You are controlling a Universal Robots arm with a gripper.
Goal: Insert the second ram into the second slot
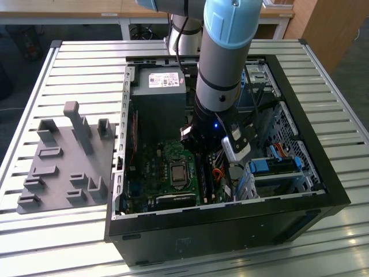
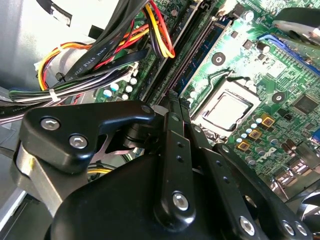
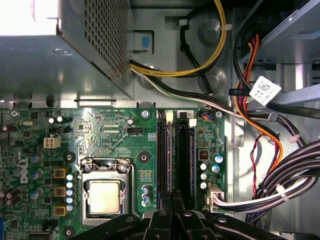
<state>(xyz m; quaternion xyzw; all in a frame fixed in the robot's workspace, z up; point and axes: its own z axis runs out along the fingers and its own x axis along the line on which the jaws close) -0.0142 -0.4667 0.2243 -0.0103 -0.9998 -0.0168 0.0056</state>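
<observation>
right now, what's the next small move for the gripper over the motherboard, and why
Probably ease straight down, slowly: in the first wrist view the gripper sits directly over the long black memory slots, lined up with their length, beside the silver processor socket.

Daylight washes the slatted metal counter (image 1: 75,63) bright, while the black computer case (image 1: 230,231) interior stays shadowed. Glare blows out the grey perforated power supply (image 3: 30,17) in the first wrist view.
</observation>
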